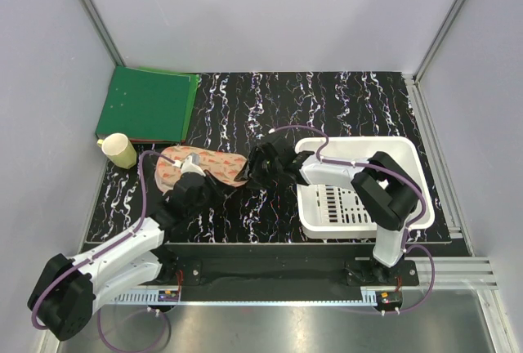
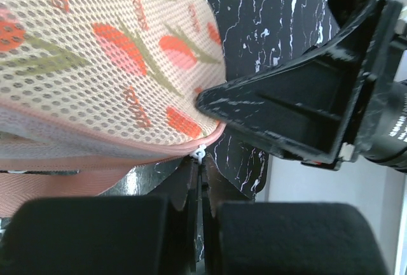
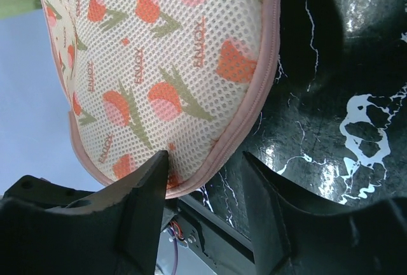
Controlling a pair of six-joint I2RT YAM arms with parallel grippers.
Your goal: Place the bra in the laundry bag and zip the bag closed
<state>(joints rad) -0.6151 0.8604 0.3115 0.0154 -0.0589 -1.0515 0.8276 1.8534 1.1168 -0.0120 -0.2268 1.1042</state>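
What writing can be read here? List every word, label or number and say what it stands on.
"ENJOY": a small red word repeated among the tulip prints on the laundry bag.
White lettering on the black lens barrel: too small to read.
Green folder, yellow cup, white basket: no readable text.

Your laundry bag (image 1: 225, 167) lies left of centre on the table (image 1: 270, 100). The cup (image 1: 121, 151) stands near it on the left, and the folder (image 1: 147, 106) lies behind the cup in the back-left corner. The basket (image 1: 327, 224) stands on the right side, apart from the bag. Your left gripper (image 1: 194, 169) sits over the bag's near edge. Your right gripper (image 1: 255, 169) is at the bag's right end, between bag and basket, with the rim between its fingers.
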